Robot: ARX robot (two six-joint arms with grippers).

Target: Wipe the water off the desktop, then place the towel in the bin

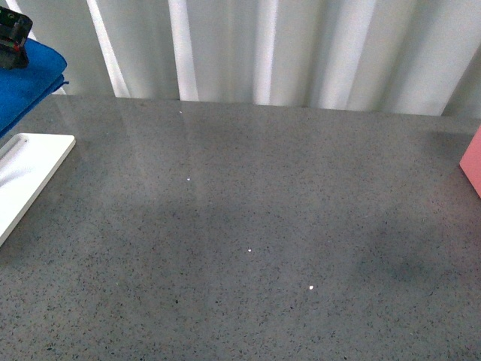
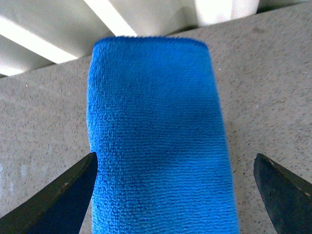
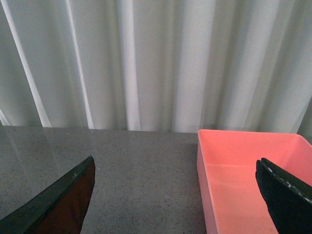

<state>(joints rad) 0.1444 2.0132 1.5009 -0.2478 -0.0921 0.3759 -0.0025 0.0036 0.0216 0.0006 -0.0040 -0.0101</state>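
Observation:
The blue fluffy towel (image 1: 26,83) lies folded at the far left of the grey speckled desktop (image 1: 248,226). In the left wrist view the towel (image 2: 156,146) fills the middle, lying lengthwise between my open left gripper's (image 2: 175,195) black fingertips (image 2: 58,195), which stand on either side of it without closing on it. Part of the left arm (image 1: 13,37) shows above the towel in the front view. My right gripper (image 3: 175,195) is open and empty, over the desktop (image 3: 141,175) beside the pink bin (image 3: 243,170). No water is clearly visible on the desktop.
A white flat tray (image 1: 26,177) lies at the left edge, just in front of the towel. The pink bin's corner (image 1: 472,162) shows at the right edge. A white curtain (image 1: 301,45) hangs behind the desktop's far edge.

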